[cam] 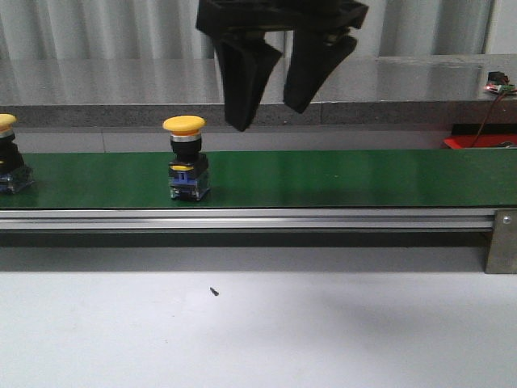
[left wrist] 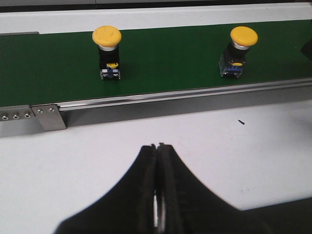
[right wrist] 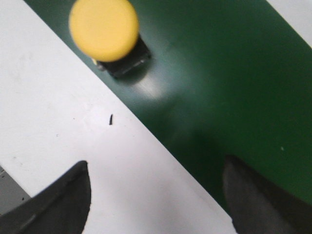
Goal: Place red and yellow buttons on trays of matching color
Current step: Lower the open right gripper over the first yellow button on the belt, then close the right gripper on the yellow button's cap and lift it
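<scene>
- Green belt [cam: 339, 178] carrying two yellow buttons: one mid-belt [cam: 187, 166], one farther left.
- Red tray [cam: 477, 142] far right, just a sliver; looks empty.
- Right gripper [cam: 271, 103] spread, hovering near mid-belt button.
- Left gripper [left wrist: 158, 161] pinched together, empty.
- Nothing sorted yet, apparently.

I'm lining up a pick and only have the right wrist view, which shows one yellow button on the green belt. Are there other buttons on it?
Observer: Yes. Besides yours, a second yellow button stands farther left on the belt.
Operator: Any tray in sight?
Observer: Only a sliver of the red tray, far right, behind the belt.
Operator: What's the left gripper doing?
Observer: The left gripper is shut and empty, over the white table.
</scene>
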`<state>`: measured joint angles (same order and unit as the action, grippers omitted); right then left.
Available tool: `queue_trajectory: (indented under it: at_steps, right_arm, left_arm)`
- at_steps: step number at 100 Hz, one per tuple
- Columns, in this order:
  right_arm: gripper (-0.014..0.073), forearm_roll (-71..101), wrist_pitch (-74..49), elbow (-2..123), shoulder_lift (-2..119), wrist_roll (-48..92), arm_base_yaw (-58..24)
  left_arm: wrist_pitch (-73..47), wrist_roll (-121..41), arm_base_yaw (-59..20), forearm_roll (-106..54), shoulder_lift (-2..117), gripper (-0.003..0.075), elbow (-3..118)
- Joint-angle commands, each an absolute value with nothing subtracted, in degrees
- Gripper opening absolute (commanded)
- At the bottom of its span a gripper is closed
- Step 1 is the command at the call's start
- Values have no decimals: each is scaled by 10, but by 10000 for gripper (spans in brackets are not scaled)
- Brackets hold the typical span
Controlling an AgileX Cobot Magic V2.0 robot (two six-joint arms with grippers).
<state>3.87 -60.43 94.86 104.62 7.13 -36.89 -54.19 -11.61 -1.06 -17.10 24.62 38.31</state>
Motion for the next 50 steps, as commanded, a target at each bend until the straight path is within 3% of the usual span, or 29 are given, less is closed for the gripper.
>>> queue_trajectory:
  at_steps: [1,50]
  right_arm:
    - [560,56,-582,983,1035,97,-376]
    - [560,98,-459,999,1096,124,-378]
  left_arm:
    - [-507,-114,-15,-183,250,-20,397]
    - [-507,-114,-15,-183,250,-20,397]
